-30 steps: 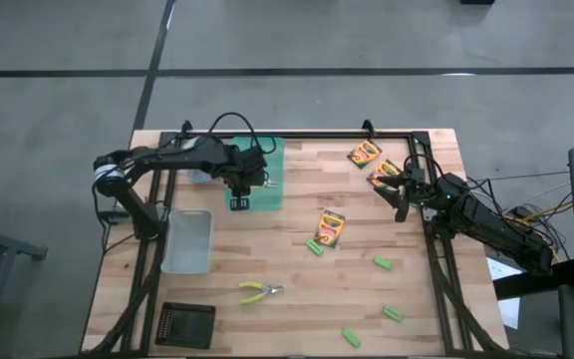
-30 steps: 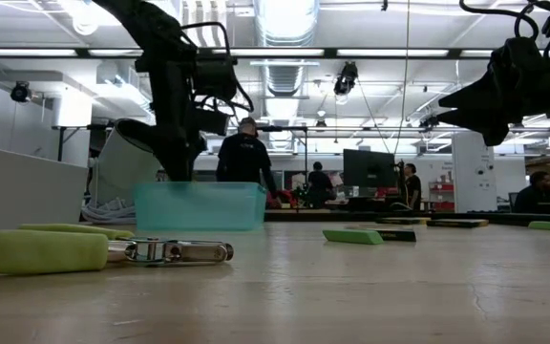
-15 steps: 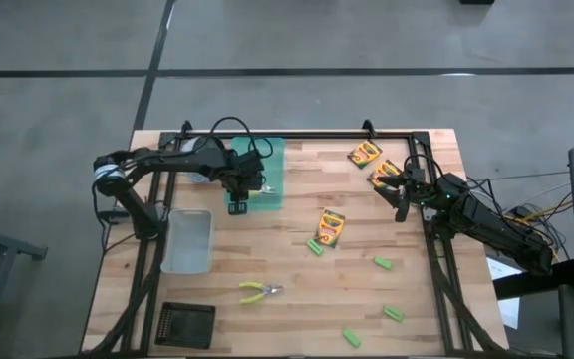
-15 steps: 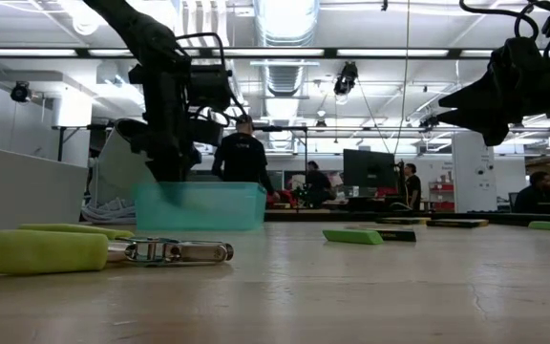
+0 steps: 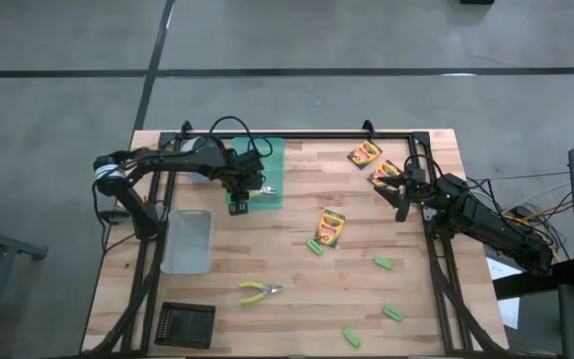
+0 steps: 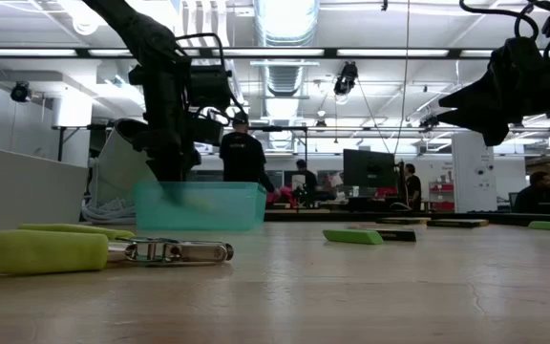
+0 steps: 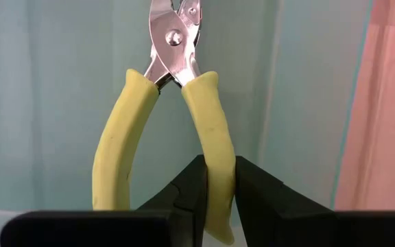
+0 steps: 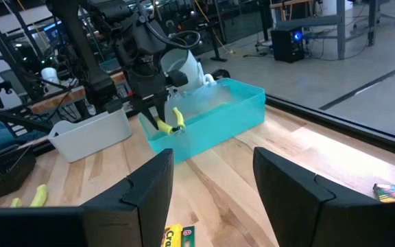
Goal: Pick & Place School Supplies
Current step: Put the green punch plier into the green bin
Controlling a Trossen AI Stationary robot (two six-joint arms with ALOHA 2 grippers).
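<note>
L gripper (image 5: 238,195), clamped on one handle of a small pair of pliers w/ yellow-green handles and steel nose (image 7: 172,110), has barely moved, just slightly toward the near edge of the teal flat plastic tray (image 5: 276,152) vs a sec ago; pliers' steel tip now shows over the tray by the gripper. Wrist view: jaws narrow, pinching just the one handle, pliers hanging over teal, not yet let go. Reads as place step nearly done, release prob. next. R gripper (image 5: 402,195) hasn't moved: parked near the desk's (image 5: 297,299) far-right side, jaws partly open, nothing in them, close to two yellow-orange crayon boxes (image 5: 375,163). Left to do, all on bare wood: third crayon box (image 5: 330,227) mid-desk, second yellow-green-handled pliers (image 5: 258,291) near front, four tiny bright green blocks (image 5: 384,263) scattered right/front. Clear plastic bin (image 5: 188,240) at left looks empty.
</note>
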